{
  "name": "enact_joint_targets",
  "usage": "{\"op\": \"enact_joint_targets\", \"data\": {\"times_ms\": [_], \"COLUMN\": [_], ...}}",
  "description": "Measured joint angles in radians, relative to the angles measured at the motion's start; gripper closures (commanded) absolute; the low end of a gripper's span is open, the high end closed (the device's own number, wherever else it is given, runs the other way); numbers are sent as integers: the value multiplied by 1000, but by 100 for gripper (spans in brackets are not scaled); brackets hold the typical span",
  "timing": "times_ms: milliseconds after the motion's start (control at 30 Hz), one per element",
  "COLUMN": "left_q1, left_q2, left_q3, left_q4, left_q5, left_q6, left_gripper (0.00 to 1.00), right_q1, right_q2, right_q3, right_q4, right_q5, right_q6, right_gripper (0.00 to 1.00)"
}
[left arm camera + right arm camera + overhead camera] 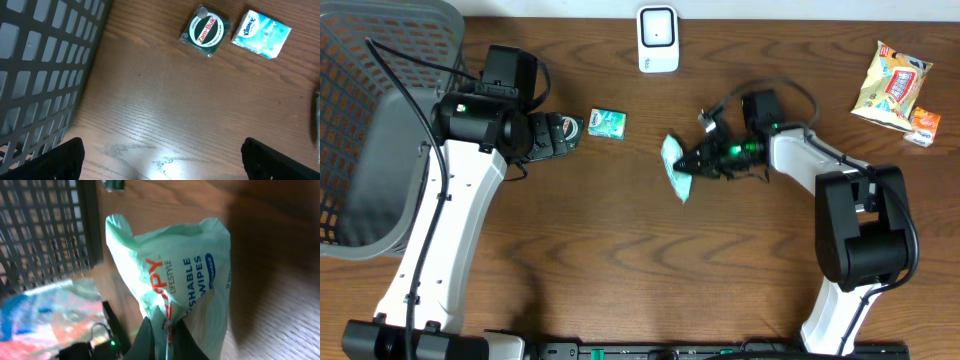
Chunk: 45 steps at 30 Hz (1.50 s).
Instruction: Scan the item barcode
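My right gripper (700, 160) is shut on a mint-green pack of flushable wipes (675, 168) near the table's middle. In the right wrist view the pack (185, 275) fills the middle of the frame, and its thin edge is pinched between my dark fingers (145, 342). No barcode shows on the side facing me. A white scanner (658, 38) stands at the back centre, apart from the pack. My left gripper (162, 162) hangs open over bare wood with nothing between its fingers (55, 160).
A green Zam-Buk tin (206, 31) and a blue Kleenex pack (261, 34) lie just ahead of the left gripper. A grey mesh basket (370, 120) fills the far left. A snack bag (892, 85) and a small orange packet (924, 127) lie at the back right.
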Motion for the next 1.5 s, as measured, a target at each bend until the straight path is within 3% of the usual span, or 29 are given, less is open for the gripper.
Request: {"op": "enact_joint_targets", "data": {"times_ms": [100,200,500,633,800,867,1200,1433,1500], "left_q1": [0,0,0,0,0,0,0,0,0], "left_q2": [0,0,0,0,0,0,0,0,0], "left_q3": [0,0,0,0,0,0,0,0,0], "left_q4": [0,0,0,0,0,0,0,0,0], "left_q5": [0,0,0,0,0,0,0,0,0], "left_q6": [0,0,0,0,0,0,0,0,0], "left_gripper": [1,1,1,2,1,1,1,1,1], "right_q1": [-35,-84,-195,-190,-146,-114,32,37,37], "right_q2": [0,0,-31,-121,-223,-232,-169,-92,-90], "right_q3": [-68,-75,-66,-65,-50,-40,-40,-40,-40], "right_q4": [47,48,-87,-142,-101,-88,-45,-4,3], "right_q5": [-16,10,126,235,341,386,626,642,626], "right_q6": [41,63,85,70,54,53,113,134,136], "right_gripper": [74,61,56,49,46,40,41,56,56]}}
